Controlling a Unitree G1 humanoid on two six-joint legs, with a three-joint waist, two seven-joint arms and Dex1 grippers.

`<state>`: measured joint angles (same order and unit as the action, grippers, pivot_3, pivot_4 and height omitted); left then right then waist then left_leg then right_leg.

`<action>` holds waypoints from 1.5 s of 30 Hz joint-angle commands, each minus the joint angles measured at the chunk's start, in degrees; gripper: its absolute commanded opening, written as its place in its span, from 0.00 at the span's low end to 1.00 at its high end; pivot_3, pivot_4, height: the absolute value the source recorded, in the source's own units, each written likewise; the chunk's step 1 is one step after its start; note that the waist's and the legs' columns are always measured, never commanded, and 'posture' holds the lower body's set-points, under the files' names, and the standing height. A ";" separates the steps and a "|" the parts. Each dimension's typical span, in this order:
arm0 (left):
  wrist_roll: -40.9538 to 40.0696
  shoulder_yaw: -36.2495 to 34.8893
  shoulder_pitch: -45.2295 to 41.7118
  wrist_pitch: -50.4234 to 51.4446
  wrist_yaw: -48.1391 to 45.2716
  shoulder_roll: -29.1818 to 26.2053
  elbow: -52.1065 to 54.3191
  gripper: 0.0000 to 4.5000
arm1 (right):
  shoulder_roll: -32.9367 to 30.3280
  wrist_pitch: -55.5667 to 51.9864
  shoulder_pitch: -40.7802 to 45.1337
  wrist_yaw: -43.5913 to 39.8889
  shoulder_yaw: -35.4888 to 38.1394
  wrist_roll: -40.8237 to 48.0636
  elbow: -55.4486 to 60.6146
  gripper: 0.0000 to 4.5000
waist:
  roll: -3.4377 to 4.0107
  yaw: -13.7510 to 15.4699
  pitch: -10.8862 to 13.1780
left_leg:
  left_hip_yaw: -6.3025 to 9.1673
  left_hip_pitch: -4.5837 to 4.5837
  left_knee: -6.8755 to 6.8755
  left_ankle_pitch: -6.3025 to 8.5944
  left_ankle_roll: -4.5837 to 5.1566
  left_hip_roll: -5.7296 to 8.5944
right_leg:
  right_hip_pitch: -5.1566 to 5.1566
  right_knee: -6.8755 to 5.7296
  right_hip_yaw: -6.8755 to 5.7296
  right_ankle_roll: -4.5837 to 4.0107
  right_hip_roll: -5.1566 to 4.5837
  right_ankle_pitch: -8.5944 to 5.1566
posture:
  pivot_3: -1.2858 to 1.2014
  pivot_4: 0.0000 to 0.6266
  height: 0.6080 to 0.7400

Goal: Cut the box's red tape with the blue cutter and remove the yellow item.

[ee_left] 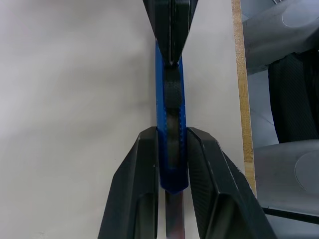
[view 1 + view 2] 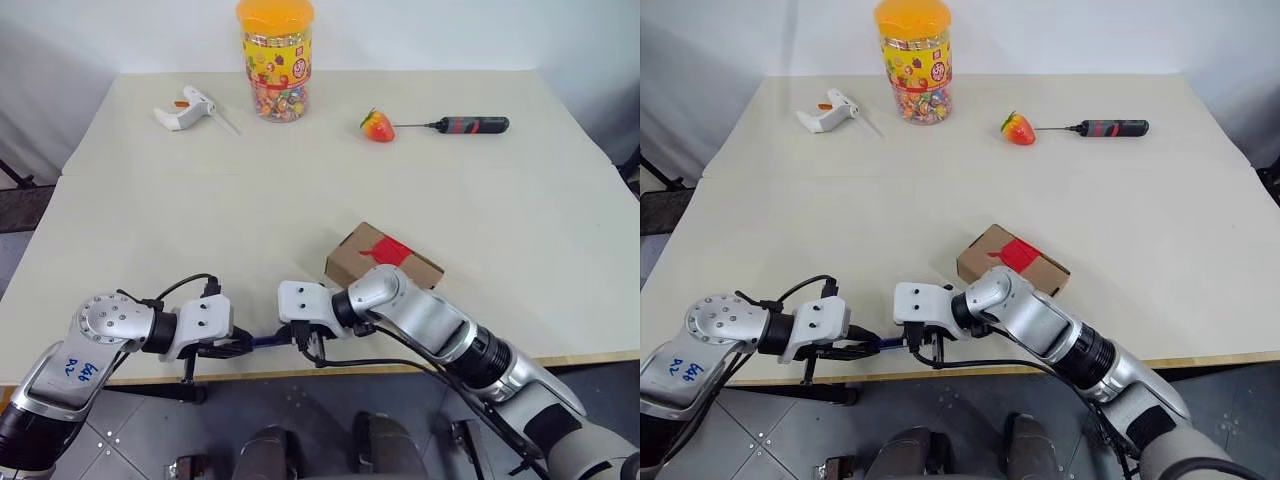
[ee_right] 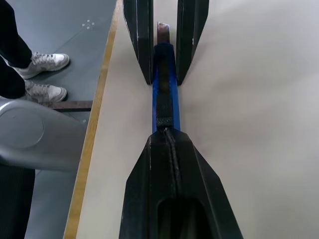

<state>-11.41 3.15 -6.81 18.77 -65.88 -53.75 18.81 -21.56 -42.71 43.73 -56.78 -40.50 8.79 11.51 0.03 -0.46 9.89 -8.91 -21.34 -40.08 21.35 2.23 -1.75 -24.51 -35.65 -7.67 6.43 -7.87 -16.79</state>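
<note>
The brown box point(image 2: 350, 262) lies near the table's front, lid closed, with the red tape point(image 2: 388, 250) across its top. The yellow item is hidden. Left of the box, by the front edge, the blue cutter point(image 2: 265, 341) lies level between both grippers. My left gripper point(image 1: 173, 132) is shut on the cutter's blade end, and a silver blade point(image 1: 174, 221) sticks out between its fingers. My right gripper point(image 3: 167, 133) is shut, fingers pressed together, and its tips touch the black slider point(image 3: 164, 107) on the cutter.
At the back stand an orange-lidded candy jar point(image 2: 275, 60), a white pistol-shaped tool point(image 2: 187, 108), a strawberry point(image 2: 378, 126) and a black-and-red screwdriver point(image 2: 470, 125). The table's front edge point(image 2: 560, 358) runs just below the grippers. A person's shoes point(image 3: 45, 62) stand on the floor beside the table.
</note>
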 commanded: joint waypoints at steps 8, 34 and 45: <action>-0.74 -2.65 -0.61 -6.42 2.99 3.81 -3.71 0.19 | -5.81 -17.22 2.31 -2.02 18.40 12.17 11.82 0.12 | 0.00 0.30 0.01 | 0.00 -0.01 -0.02 0.00 0.00 -0.01 | 0.00 0.00 0.02 0.00 -0.01 0.00 | 0.52 0.24 1.00; -3.60 -7.23 -15.13 -33.03 14.35 24.02 -20.96 0.19 | -9.41 -49.78 26.00 10.13 38.34 30.48 -8.52 0.99 | -0.08 -0.87 -0.03 | 0.04 -0.03 -0.09 0.01 0.04 0.05 | -0.04 -0.21 -0.08 0.02 -0.09 0.01 | 0.52 0.24 1.00; -4.66 -4.34 -15.89 -32.91 13.27 27.70 -20.87 0.19 | -7.14 -42.29 27.07 8.62 30.26 28.46 -16.09 0.99 | -0.09 -1.38 -0.03 | 0.06 -0.06 -0.09 0.01 0.03 0.09 | -0.05 -0.21 -0.13 0.04 -0.08 0.03 | 0.52 0.24 1.00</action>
<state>-14.83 -0.98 -21.99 -12.90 -52.66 -26.06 -3.00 -28.46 -86.86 68.93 -47.18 -10.02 37.58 -4.60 -0.06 -1.84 9.86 -8.85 -21.40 -40.17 21.35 2.26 -1.66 -24.55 -35.85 -7.80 6.47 -7.95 -16.76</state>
